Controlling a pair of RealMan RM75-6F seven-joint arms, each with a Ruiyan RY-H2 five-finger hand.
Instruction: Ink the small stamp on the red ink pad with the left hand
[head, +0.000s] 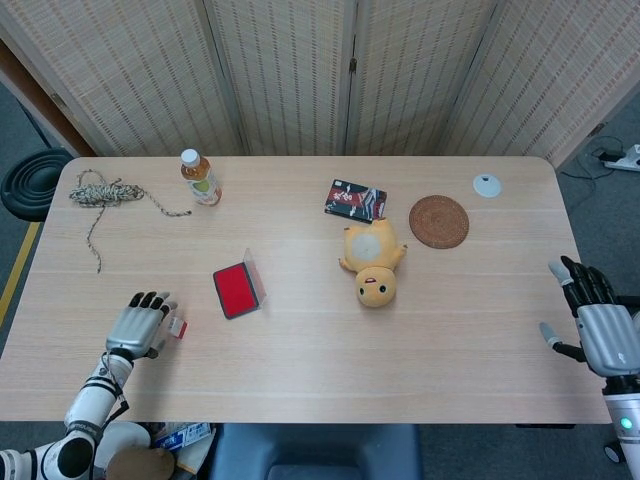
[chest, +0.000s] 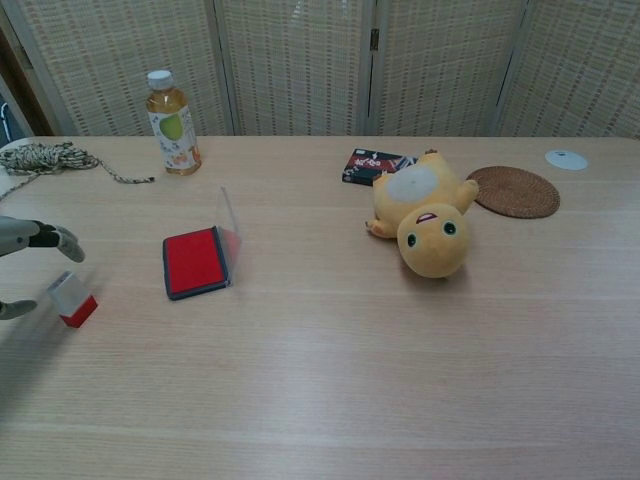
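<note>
Chest view: small stamp (chest: 72, 298) lies between left hand's (head: 139, 324) spread, empty fingers (chest: 62, 240).

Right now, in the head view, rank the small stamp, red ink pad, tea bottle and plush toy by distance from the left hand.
1. small stamp, just right of the left hand
2. red ink pad, further right
3. tea bottle, at the far edge
4. plush toy, mid-table
</note>
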